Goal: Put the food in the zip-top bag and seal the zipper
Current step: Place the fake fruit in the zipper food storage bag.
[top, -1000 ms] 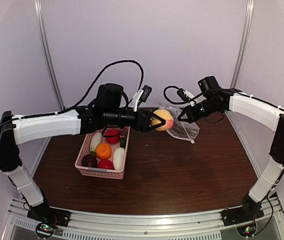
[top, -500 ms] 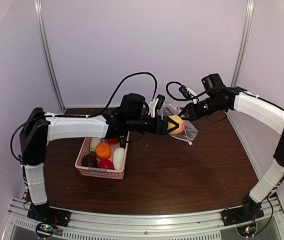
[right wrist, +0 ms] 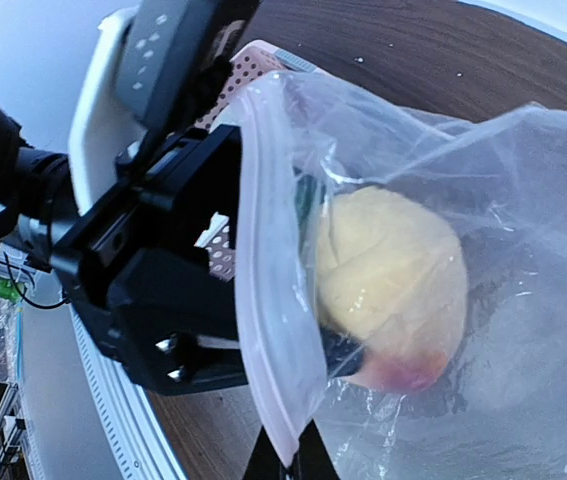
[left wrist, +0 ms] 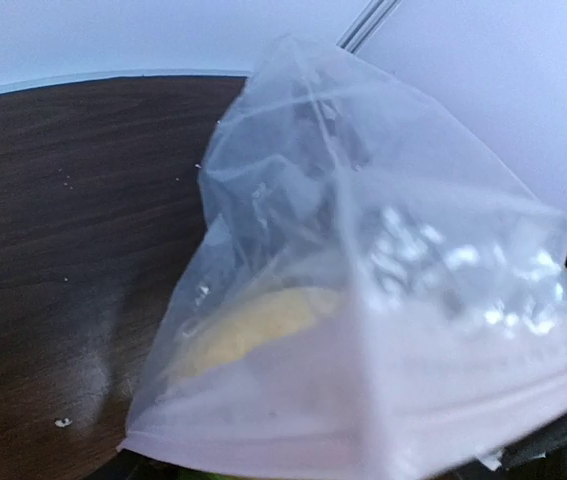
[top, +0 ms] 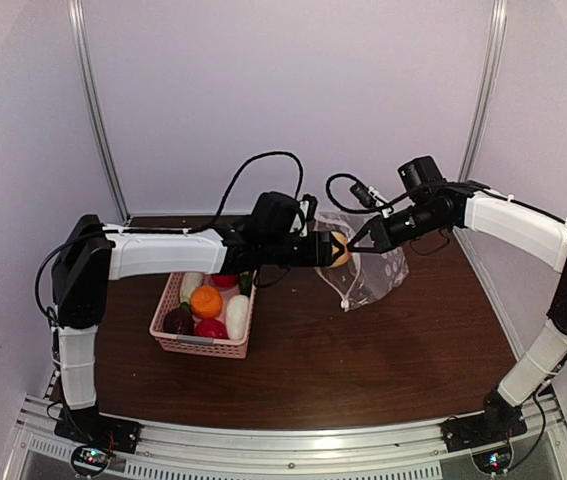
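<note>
**Yellow fruit now inside the bag's mouth**

Nearest the arm bases, the dark bench (top: 363, 360) carries the pink basket (top: 201, 346), which sits where it sat a second ago. In it lie an orange piece (top: 206, 301), a maroon piece (top: 177, 321), a red piece (top: 211, 328) and the white radish (top: 236, 315).

Beyond the basket, the left arm reaches across to the right. The left gripper (top: 334, 249) is clamped on the yellow fruit (top: 340, 247), which has a pink blush on one side. A second ago that fruit hung short of the bag. Now it is past the mouth, and both wrist views show it through the plastic.

The zip-top bag (top: 378, 277) has changed too. It was already lifted at the mouth before, and now it hangs more spread out toward the wood. The zipper (right wrist: 268, 300) runs as a pale strip just beside the fruit.

Farthest back, the right gripper (top: 361, 240) is closed tight on the bag's mouth edge, holding it up.
</note>
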